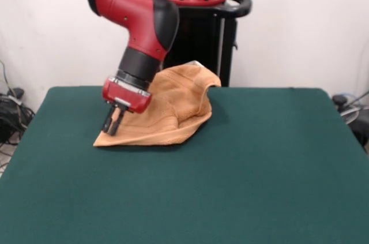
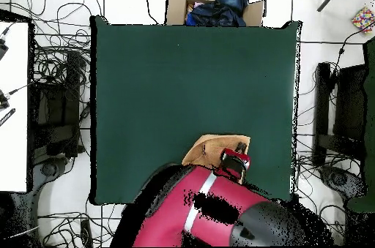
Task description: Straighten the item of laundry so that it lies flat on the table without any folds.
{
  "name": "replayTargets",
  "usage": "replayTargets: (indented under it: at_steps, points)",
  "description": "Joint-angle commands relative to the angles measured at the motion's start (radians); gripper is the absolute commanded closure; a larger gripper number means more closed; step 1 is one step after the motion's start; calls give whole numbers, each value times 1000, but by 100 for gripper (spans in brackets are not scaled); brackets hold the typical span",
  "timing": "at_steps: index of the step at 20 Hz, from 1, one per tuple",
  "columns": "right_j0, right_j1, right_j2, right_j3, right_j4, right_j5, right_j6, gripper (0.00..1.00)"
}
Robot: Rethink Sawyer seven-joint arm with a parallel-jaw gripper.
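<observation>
- Clearly unfinished: towel (image 1: 173,105) bunched, far part raised off desk (image 1: 242,163), folds remaining.
- Fingers (image 1: 110,124) at towel's corner; closed or apart, cannot tell.
- Outstanding: full spreading flat.

Seeing a plain white wall (image 1: 300,25) standing behind. Looking down at a white tiled floor (image 2: 311,55) with black cables (image 2: 55,62) lying all over, a cardboard box (image 2: 212,7) holding dark clothes, and a white desk (image 2: 13,106) sitting at one side.

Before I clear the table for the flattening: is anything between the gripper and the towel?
Nothing visible. The gripper is already at the corner of the rumpled towel; only the green table lies around it.
</observation>
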Motion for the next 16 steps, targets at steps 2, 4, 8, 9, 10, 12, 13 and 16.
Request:
replayTargets:
  at_steps: [2,4,8,9,10,12,13,16]
  points:
    - [22,140,-36,-193,67,158,-4,100]
    - [-2,134,2,-214,9,230,8,100]
    - [-58,-54,89,-147,-139,470,17,100]
    - [-71,-114,112,-123,-162,535,16,100]
    - [-89,-149,140,-110,-177,591,17,100]
    - [-124,-224,195,-82,-205,685,20,100]
    - [-144,-257,221,-66,-217,719,23,100]
    - [-155,-341,258,-33,-220,806,24,100]
